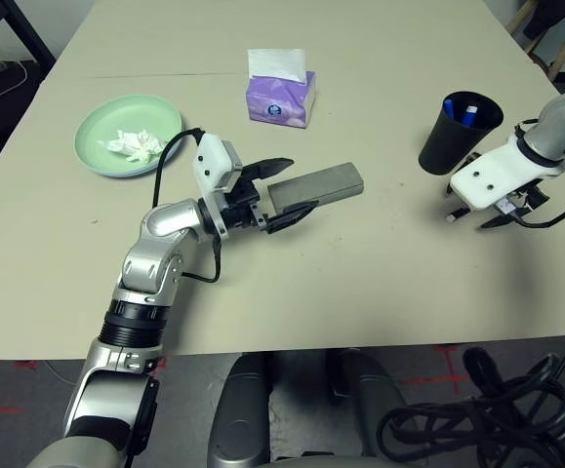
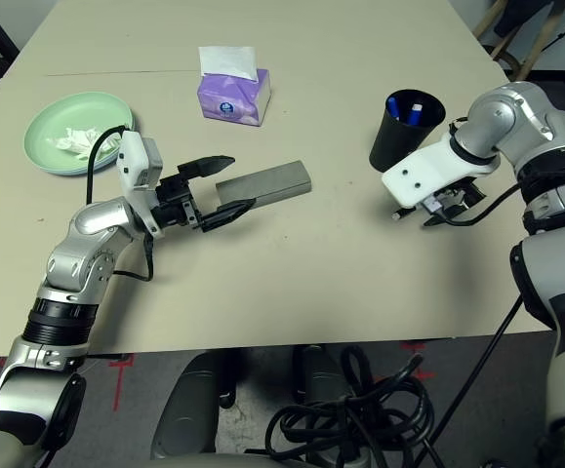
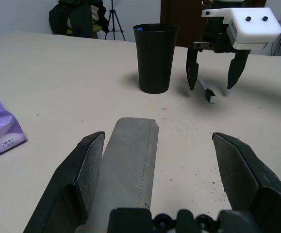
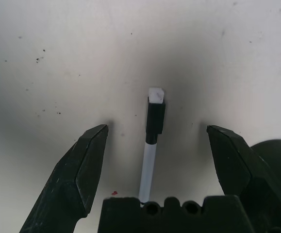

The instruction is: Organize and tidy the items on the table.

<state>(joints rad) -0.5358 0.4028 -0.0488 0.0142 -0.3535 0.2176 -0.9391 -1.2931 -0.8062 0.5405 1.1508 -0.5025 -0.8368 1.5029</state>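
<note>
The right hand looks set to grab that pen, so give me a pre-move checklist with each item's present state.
1. Right hand open: ok, fingers spread wide.
2. Pen between its fingers: ok, it lies flat on the table, roughly midway between them.
3. Right hand pointing down at the pen: ok, the left wrist view shows its fingertips hanging just above the table, one on each side.
4. Cup clear of the hand: ok, it stands upright just beside, apart, with a blue-capped item inside.
5. Left hand out of the way: ok, far across the table, open above the case.
6. Case gripped: not ok, neither finger touches it.
</note>
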